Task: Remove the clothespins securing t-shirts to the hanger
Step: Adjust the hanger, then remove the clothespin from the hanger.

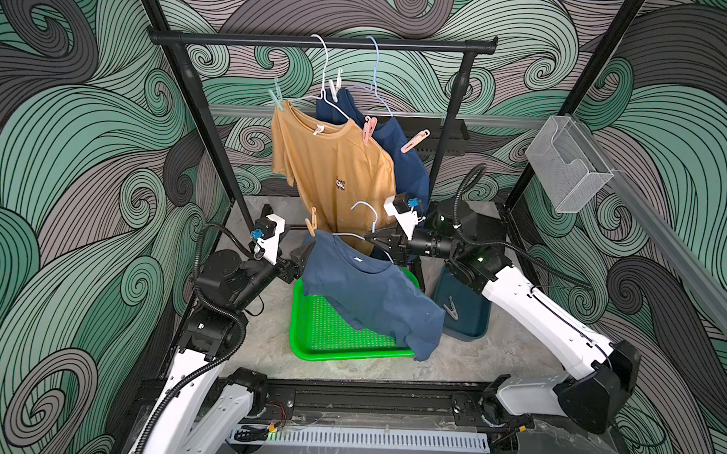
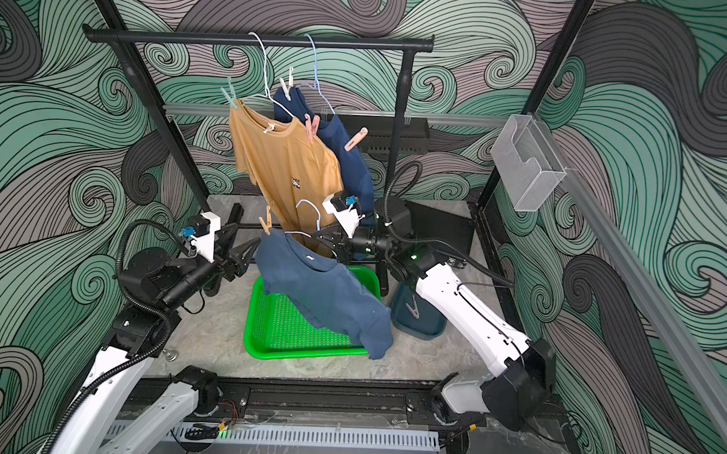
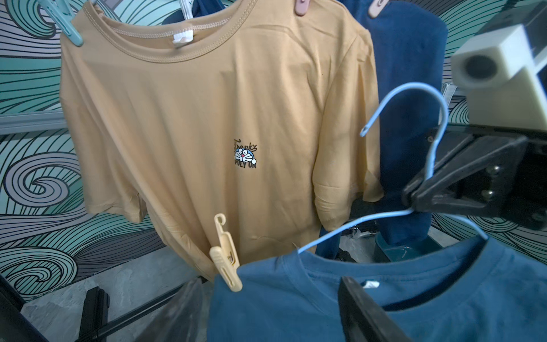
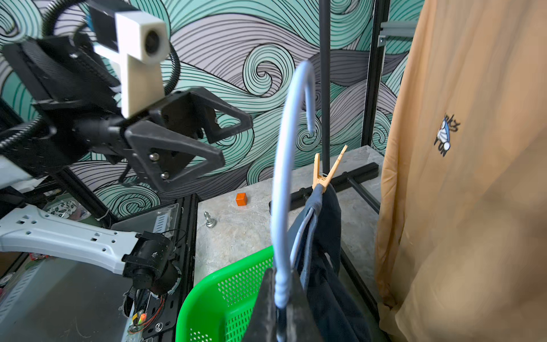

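You had the right gripper [image 1: 372, 238] clamped on the neck of the hanger [image 4: 281, 237], and the blue tee [image 1: 372, 295] hung from it. Your left gripper [image 4: 236, 139] stood with jaws apart, holding nothing, just beside the hanger's end. There, a peach peg [image 3: 226, 257] pinned the tee's shoulder to the hanger.

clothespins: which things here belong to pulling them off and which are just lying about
Job: orange clothespin, mint clothespin, pink clothespin, blue t-shirt, mustard t-shirt, navy t-shirt, light blue hanger
Lying about: orange cube, small metal piece, wire basket
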`<state>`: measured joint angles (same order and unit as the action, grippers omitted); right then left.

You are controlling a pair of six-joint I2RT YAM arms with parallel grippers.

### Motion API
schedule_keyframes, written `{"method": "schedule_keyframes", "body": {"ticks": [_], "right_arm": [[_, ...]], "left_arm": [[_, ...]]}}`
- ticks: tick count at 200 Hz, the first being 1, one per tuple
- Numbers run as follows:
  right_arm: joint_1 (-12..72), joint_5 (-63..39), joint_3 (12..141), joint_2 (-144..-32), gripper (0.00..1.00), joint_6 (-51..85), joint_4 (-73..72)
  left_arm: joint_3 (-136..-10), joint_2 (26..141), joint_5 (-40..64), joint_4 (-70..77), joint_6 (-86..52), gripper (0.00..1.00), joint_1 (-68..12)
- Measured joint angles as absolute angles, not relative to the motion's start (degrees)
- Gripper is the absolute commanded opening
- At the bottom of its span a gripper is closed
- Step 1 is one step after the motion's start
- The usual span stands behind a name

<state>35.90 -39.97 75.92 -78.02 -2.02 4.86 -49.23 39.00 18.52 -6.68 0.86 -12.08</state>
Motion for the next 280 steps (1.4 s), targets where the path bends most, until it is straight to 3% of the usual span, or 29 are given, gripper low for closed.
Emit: {"method": "schedule_keyframes", "body": {"ticks": [116, 170, 217, 280], "right_arm": [[24.8, -54.8, 84.9, -73.8, 0.00, -4.4, 7.9], [20.5, -63.9, 87.0, -74.3, 0.00, -10.8, 9.3], [15.0, -71.6, 86.5, -74.3, 0.00, -18.0, 10.6], [11.3, -75.6, 86.5, -74.3, 0.00, -21.0, 10.5]], "left_arm": [[-47.2, 37.3, 22.2, 2.8, 1.0, 0.76, -10.5], [-47.2, 38.1, 25.5, 6.4, 2.1, 0.82, -10.3], [-49.0, 42.6, 34.3, 8.5, 5.1, 0.86, -10.3], [-64.6, 58.1, 51.5, 7.5, 1.8, 0.85, -10.3]]}}
